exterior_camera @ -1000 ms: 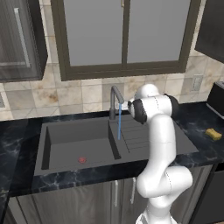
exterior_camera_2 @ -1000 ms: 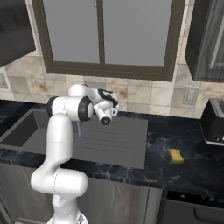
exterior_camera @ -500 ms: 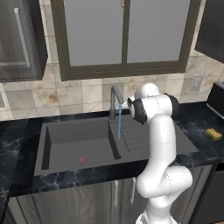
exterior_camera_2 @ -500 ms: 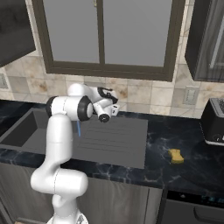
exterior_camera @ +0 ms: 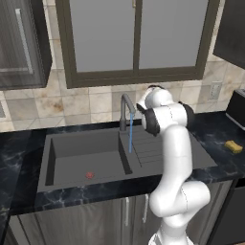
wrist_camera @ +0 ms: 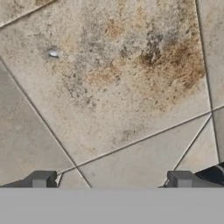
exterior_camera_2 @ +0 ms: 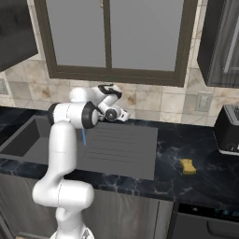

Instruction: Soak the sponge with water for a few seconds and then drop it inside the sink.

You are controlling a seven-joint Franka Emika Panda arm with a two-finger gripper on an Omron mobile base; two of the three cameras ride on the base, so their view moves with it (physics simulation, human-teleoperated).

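The sink is serving as the landmark here, a dark grey unit set into the black marbled surface, with its deep basin on the left and its ribbed drainboard on the right. The grey gooseneck faucet is standing at the back rim of the sink, between basin and drainboard, and the water is running from its spout in a thin pale-blue vertical stream, landing near the basin's right wall. The red drain mark is lying on the basin floor, toward the front.

The sponge is lying flat on the surface to the right of the sink, well apart from the drainboard's edge and near the front of the surface. Its long axis is running roughly left to right along the surface, with a slight slant toward the front edge at its right end in the left base view. Nothing is touching it.

The claw is hanging above the back of the drainboard, close to the faucet and facing the tiled wall. Its fingertips are standing wide apart, with nothing between them but the beige, brown-stained tile.

A dark toaster is sitting further right of the sink, behind the sponge.
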